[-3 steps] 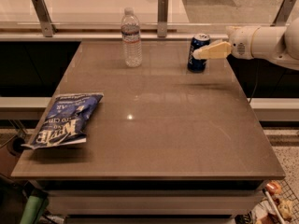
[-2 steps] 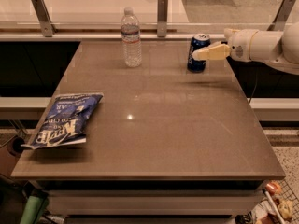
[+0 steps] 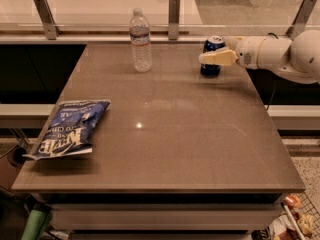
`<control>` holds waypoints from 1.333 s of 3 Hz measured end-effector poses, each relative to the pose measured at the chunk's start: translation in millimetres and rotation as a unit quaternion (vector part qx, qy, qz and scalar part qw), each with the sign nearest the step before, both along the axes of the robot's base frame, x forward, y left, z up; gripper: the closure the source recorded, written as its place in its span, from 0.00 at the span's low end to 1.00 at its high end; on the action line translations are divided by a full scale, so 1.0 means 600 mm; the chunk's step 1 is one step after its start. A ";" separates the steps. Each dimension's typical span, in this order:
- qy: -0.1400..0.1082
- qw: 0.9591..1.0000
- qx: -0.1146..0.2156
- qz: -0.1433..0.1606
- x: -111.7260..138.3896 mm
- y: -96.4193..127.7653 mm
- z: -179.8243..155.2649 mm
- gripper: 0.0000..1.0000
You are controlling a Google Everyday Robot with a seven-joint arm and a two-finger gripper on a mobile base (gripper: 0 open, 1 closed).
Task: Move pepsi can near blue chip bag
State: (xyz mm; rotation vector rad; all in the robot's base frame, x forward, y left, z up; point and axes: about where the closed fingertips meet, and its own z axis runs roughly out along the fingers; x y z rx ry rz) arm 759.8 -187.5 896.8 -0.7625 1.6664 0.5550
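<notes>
**Gripper** [image 3: 216,58]: pale and wedge-shaped, on the end of the white arm [image 3: 280,54] that reaches in from the right of the view over the far end of the tabletop [image 3: 190,134].
- Position: level with the middle of the pepsi can, its tip lying across the can's front.
- Change: a second ago the tip already lay across the can's front. It has since slid left and now overlaps more of the can's body. The can has not shifted.
- State: still open and only starting to close, not yet clamped on the can.

**Pepsi can** [image 3: 210,70]: dark blue with a silver top, upright at the far right of the tabletop, near the back edge.
- Relation to the gripper: touching or all but touching. The gripper covers a band across its middle, with the top and base showing above and below.
- It does not appear to be lifted.

**Water bottle** [image 3: 141,41]: clear plastic, upright at the far edge, well to the left of the can.

**Blue chip bag** [image 3: 70,129]: flat and crinkled with white lettering, at the left edge towards the front, one corner slightly over the side. It lies well apart from the can, diagonally across the tabletop.

**Assessment:** the reach looks complete and the grasp is the step in hand. The carry has not begun. Next comes a firm hold, a lift, and a diagonal move towards the bag, passing on the near side of the bottle.
</notes>
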 end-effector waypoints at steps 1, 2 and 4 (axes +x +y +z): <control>0.001 1.000 0.000 0.001 0.001 0.004 -0.001 0.41; 0.001 1.000 0.000 0.003 0.002 0.009 -0.002 0.64; 0.003 1.000 0.001 0.008 0.003 0.019 -0.005 1.00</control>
